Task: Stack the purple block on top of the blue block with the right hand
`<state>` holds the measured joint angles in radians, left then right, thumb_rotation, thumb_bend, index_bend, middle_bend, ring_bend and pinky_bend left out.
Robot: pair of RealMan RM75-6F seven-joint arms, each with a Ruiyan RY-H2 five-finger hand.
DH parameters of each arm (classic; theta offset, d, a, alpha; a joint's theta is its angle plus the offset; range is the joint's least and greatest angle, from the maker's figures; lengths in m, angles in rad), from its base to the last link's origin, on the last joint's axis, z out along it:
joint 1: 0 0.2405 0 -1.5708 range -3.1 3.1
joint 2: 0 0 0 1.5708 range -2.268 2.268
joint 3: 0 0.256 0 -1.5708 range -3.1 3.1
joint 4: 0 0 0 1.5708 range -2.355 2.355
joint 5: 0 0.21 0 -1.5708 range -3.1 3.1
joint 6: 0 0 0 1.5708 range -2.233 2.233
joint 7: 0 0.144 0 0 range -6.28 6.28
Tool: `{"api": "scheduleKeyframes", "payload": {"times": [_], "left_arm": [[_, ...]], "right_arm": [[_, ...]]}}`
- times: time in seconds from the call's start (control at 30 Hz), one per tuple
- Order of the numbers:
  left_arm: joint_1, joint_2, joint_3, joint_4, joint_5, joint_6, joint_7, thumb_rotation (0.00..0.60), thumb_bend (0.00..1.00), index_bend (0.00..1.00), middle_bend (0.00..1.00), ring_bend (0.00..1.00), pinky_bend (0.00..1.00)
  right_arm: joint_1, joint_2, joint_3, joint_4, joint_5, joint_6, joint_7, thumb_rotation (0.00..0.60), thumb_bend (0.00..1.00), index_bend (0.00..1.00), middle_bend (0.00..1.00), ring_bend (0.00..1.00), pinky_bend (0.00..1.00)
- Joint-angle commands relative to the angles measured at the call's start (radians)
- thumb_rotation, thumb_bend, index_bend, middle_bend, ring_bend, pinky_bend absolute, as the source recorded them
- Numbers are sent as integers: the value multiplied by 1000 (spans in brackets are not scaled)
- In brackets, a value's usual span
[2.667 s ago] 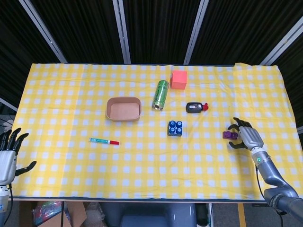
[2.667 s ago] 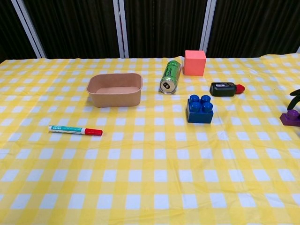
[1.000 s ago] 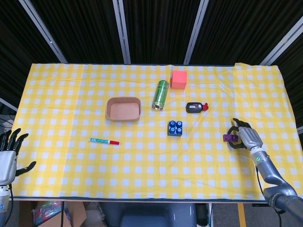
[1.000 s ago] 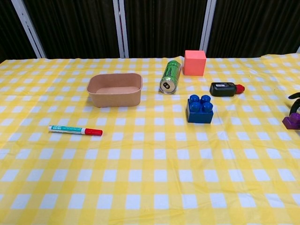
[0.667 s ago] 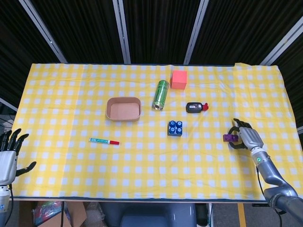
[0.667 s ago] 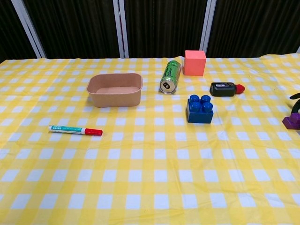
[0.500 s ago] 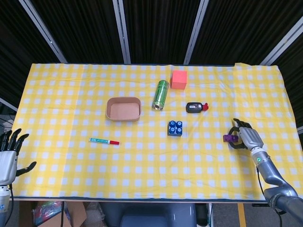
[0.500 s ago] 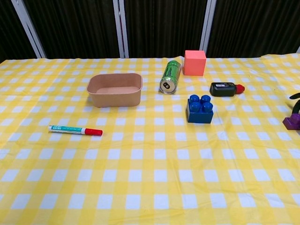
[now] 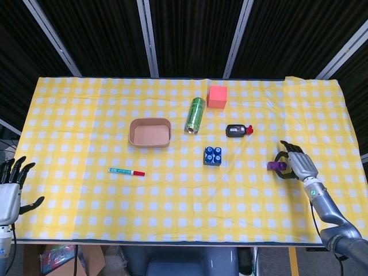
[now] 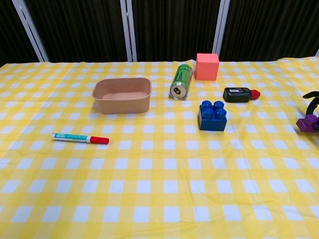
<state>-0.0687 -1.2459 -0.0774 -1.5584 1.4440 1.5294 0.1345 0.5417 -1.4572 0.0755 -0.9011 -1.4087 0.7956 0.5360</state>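
The purple block (image 9: 275, 165) is held in my right hand (image 9: 296, 165) at the table's right side, just off the cloth; the chest view shows the purple block (image 10: 307, 123) at its right edge with dark fingers (image 10: 312, 95) curled over it. The blue block (image 9: 213, 156) stands studs up near the table's middle, well to the left of that hand, and the blue block (image 10: 212, 115) sits right of centre in the chest view. My left hand (image 9: 10, 187) hangs off the table's front left corner with fingers spread and nothing in it.
A green can (image 9: 195, 114) lies on its side behind the blue block, with a pink cube (image 9: 217, 96) further back. A small black bottle with a red cap (image 9: 237, 130) lies between the two blocks. A brown tray (image 9: 150, 132) and a marker (image 9: 126, 171) are on the left.
My right hand has closed on the purple block and carried it slightly up and to the left. The left hand has stayed where it was.
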Motion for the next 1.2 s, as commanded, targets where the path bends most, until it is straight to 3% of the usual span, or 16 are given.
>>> {"api": "scheduleKeyframes", "payload": {"times": [0.03, 0.27, 0.37, 0.6, 0.9, 1.2], "left_arm": [[1, 4, 0, 0, 1, 0, -11, 600, 119, 163, 45, 0, 52], [-1, 13, 4, 2, 6, -8, -38, 600, 119, 163, 45, 0, 52], [-8, 15, 10, 3, 10, -26, -49, 600, 119, 163, 45, 0, 52], [-16, 20, 13, 14, 14, -44, -75, 600, 119, 164, 46, 0, 52], [-21, 17, 9, 28, 18, -41, -85, 600, 119, 165, 45, 0, 52], [-21, 11, 4, 41, 18, -32, -96, 600, 119, 165, 45, 0, 52]], "right_arm": [[11, 54, 25, -101, 16, 22, -78, 600, 454, 490, 0, 0, 0], [33, 145, 76, -358, 109, 28, -320, 600, 453, 489, 0, 0, 0], [67, 172, 108, -502, 189, 19, -481, 600, 454, 489, 0, 0, 0], [151, 176, 151, -684, 446, 24, -776, 600, 454, 490, 0, 0, 0], [253, 141, 166, -772, 703, 73, -957, 600, 463, 501, 0, 0, 0], [334, 100, 162, -818, 882, 156, -1074, 600, 463, 502, 0, 0, 0]]}}
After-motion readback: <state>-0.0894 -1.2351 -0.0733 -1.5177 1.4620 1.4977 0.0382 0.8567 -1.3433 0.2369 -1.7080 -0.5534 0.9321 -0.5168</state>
